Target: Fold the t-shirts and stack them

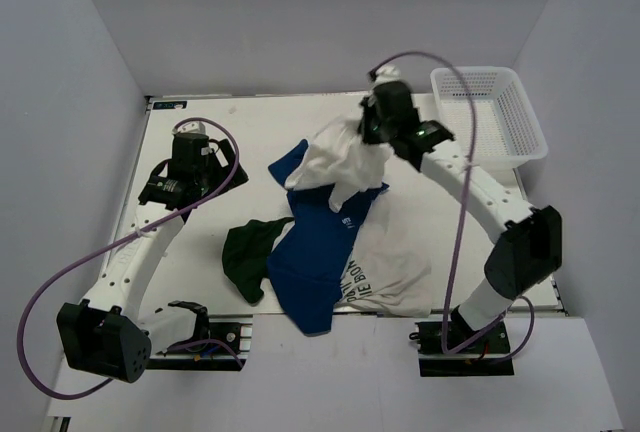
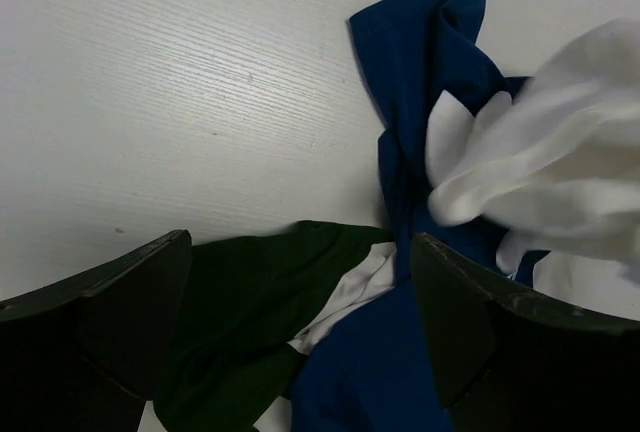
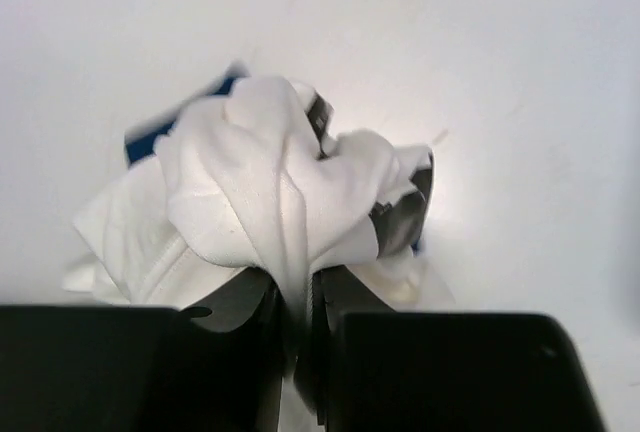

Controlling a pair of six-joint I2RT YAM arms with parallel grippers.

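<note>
at the far middle of the worktop, right tool is clamped on a bunched white shirt, a fold pinched between its jaws. cloth hangs from it toward near-left and drapes onto the far end of the blue shirt. blue shirt's long axis runs far to near, across the brown-print shirt, whose green sleeve sticks out left. left tool hovers with jaws wide, holding nothing, well left of the pile; the sleeve is its nearest cloth. right arm is nearer the white shirt. judgement: white needs lifting clear of blue before spreading. count: shirts three, basket one, tools two.
</note>
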